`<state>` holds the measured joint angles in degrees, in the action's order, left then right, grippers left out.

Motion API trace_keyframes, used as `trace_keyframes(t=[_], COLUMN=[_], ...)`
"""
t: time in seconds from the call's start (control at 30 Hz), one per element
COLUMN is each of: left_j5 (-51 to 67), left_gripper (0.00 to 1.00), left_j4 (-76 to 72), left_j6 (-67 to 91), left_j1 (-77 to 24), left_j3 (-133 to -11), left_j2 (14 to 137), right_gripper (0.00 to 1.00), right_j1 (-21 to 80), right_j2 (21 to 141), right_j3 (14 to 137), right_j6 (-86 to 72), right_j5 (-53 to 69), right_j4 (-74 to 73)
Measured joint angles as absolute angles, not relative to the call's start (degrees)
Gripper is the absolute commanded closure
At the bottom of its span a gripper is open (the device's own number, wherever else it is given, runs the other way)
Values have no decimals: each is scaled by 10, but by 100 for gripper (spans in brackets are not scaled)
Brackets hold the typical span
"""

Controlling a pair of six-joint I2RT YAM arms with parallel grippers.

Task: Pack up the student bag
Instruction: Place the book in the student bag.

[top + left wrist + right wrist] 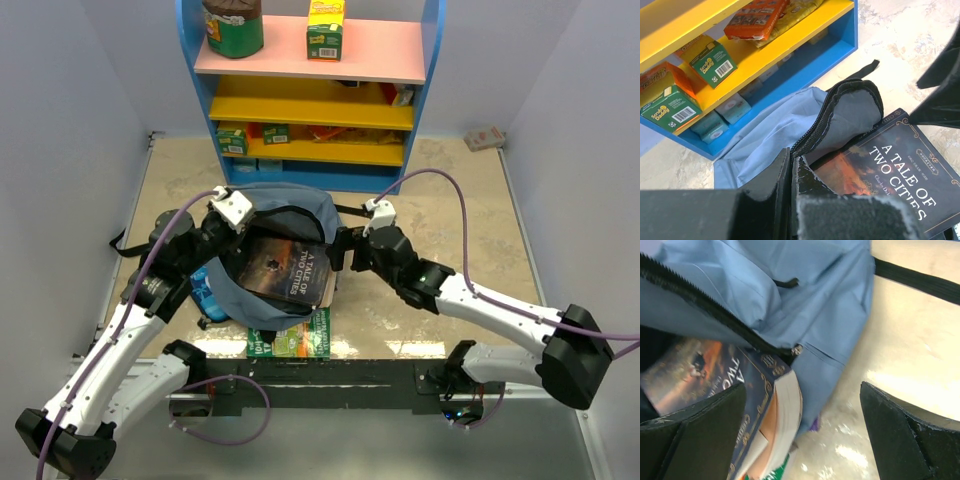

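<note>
The student bag (290, 205) lies open on the surface (470, 200), with the blue shelf unit (430, 90) just behind it. The book A Tale of Two Cities (285, 268) sits partly inside the bag's mouth. The left hand (791, 185) is clamped on the bag's zippered rim. The right hand (802, 390) is spread wide apart at the bag's right edge, gripping nothing.

Left gripper (791, 160) jaws pinched together; right gripper (802, 390) jaws spread wide.
</note>
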<state>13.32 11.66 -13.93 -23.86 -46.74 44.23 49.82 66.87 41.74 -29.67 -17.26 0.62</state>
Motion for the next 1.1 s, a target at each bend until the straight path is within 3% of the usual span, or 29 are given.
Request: trace_keyframes(t=[0.23,0.4,0.5,0.53,0.57,0.6,0.67,0.93,1.1], left_j5=[135,135,135,135,135,135,135,146,176], left_gripper=[94,94,94,94,94,94,94,94,95], left_j4=[117,117,117,117,117,117,116,112,107], left_j6=[-139,-139,-139,-139,-139,-139,-138,-130,-125], left_j1=[-236,-236,-236,-236,-236,-236,-236,-233,-232], left_j3=[-467,-467,-467,-467,-467,-467,-467,-468,-479], left_j2=[442,442,442,442,442,442,442,443,454], right_gripper=[2,17,41,55,62,82,100,100,100], right_j1=[456,456,456,456,456,456,455,455,488], right_j2=[725,785,784,779,775,771,769,793,738], right_j3=[391,389,373,364,358,354,351,337,295], right_j6=[-327,-345,-353,-358,-362,-366,-379,-522,-681], right_j5=[-54,7,24,27,29,29,35,42,-54], right_j4=[136,182,191,194,194,195,196,239,229])
